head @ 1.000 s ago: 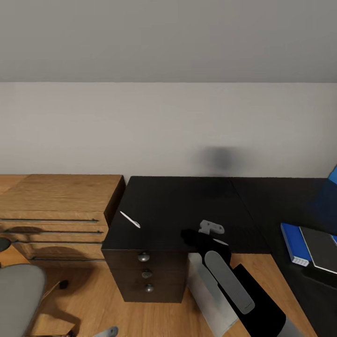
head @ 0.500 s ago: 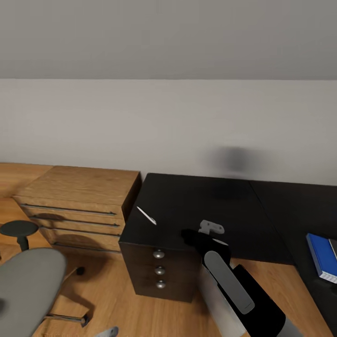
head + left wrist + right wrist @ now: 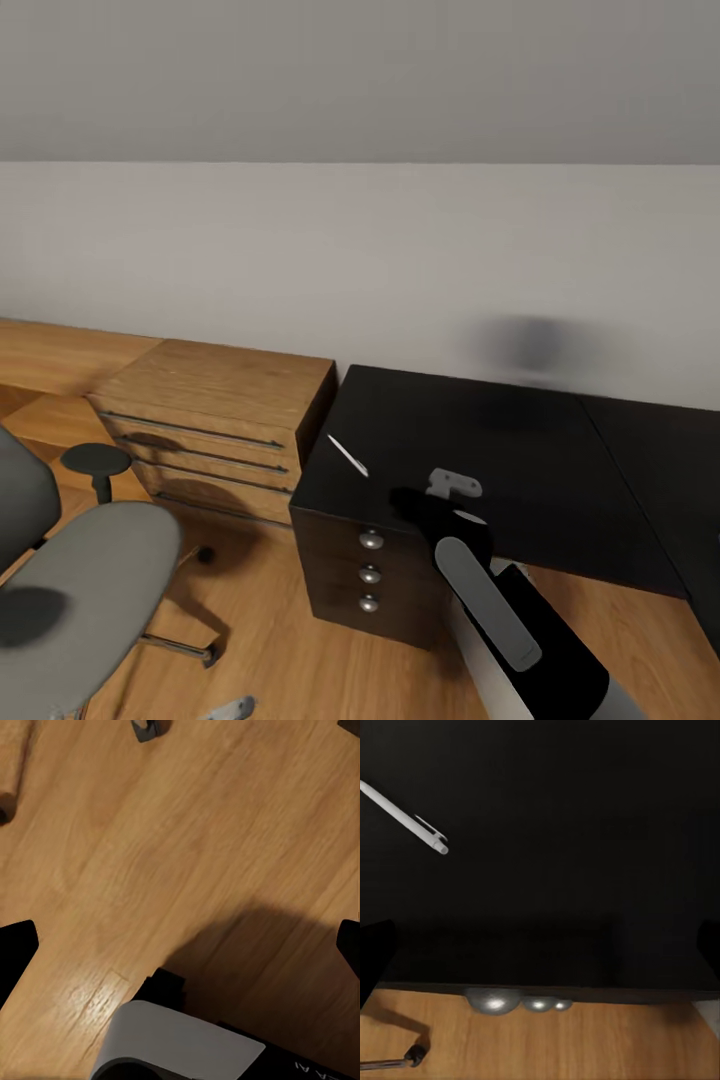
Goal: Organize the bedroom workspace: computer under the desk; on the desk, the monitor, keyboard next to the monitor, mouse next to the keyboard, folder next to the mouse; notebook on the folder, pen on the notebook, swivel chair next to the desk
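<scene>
Right arm poised over the bench (image 3: 480, 450), pen waiting.

The white pen (image 3: 348, 455) lies near the bench's corner above the knobbed drawers (image 3: 371, 572); the right pincer (image 3: 452, 487) hovers beside it, jaws spread wide, likely lining up a grasp. The swivel chair (image 3: 85, 590) stands well off; the left pincer's jaws are spread over the floor (image 3: 150, 855).
</scene>
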